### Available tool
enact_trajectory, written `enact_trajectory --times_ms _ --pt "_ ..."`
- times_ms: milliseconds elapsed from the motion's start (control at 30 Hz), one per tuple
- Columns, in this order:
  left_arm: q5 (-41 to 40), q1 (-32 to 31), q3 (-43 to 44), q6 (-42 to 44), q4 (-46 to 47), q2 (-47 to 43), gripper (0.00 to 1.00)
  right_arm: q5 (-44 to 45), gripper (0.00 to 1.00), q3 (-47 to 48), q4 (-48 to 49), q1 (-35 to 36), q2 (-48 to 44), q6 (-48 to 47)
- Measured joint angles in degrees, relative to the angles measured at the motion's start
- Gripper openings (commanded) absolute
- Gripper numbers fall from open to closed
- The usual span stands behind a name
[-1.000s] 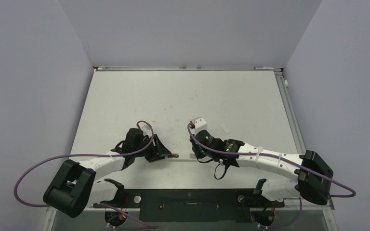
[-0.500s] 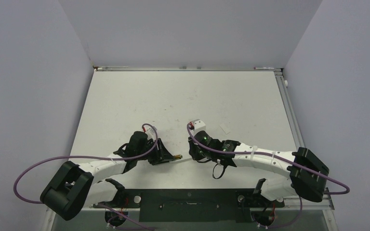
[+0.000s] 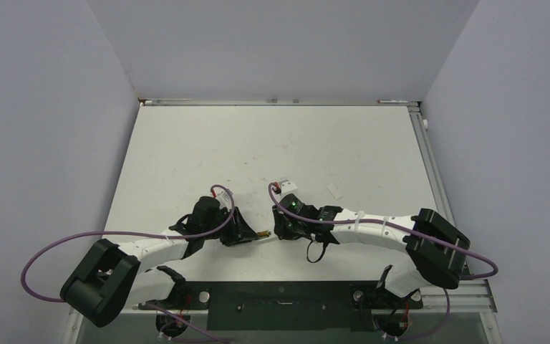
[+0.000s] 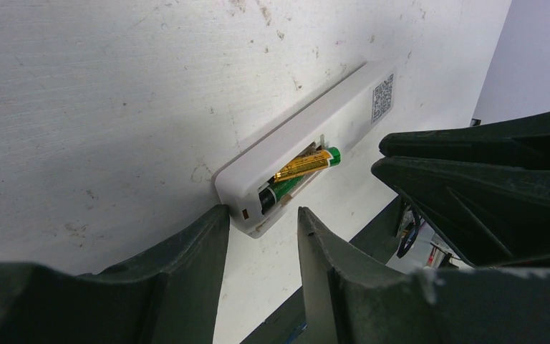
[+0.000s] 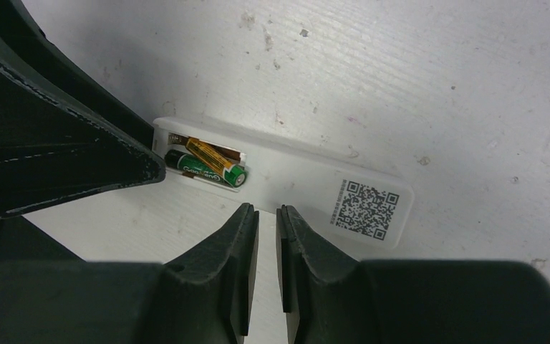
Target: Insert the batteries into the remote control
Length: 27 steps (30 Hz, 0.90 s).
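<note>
The remote control (image 5: 308, 183) lies back up on the table, a QR label (image 5: 362, 201) at one end and its battery bay uncovered at the other. Two batteries are in the bay. The green-and-black one (image 5: 204, 166) lies flat, and the gold one (image 4: 301, 165) rests tilted across it. My left gripper (image 4: 261, 215) is open at the bay end, one fingertip (image 4: 211, 218) against the remote's corner. My right gripper (image 5: 266, 209) hovers beside the remote's long side, its jaws parted by a narrow gap with nothing between them. From above, both grippers (image 3: 247, 233) (image 3: 281, 228) crowd the remote.
A small white flat piece (image 3: 334, 190) lies on the table beyond the right arm. The left gripper's dark finger (image 5: 79, 143) fills the left of the right wrist view. The table's near edge and a black mounting rail (image 3: 279, 301) are on the near side of both grippers.
The right arm has swung left, bringing its gripper close to the left one over the remote. The left jaws have narrowed. The right jaws have parted slightly.
</note>
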Motion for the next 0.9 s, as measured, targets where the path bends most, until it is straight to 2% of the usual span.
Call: enact_trajectory --times_ms 433,900 --pt "-0.11 0.00 0.00 0.02 0.04 0.26 0.35 -1.49 0.18 3.04 1.92 0.00 4.48 1.90" --pt "-0.15 0.00 0.00 0.02 0.04 0.26 0.35 -2.97 0.17 3.23 1.95 0.00 5.29 2.99"
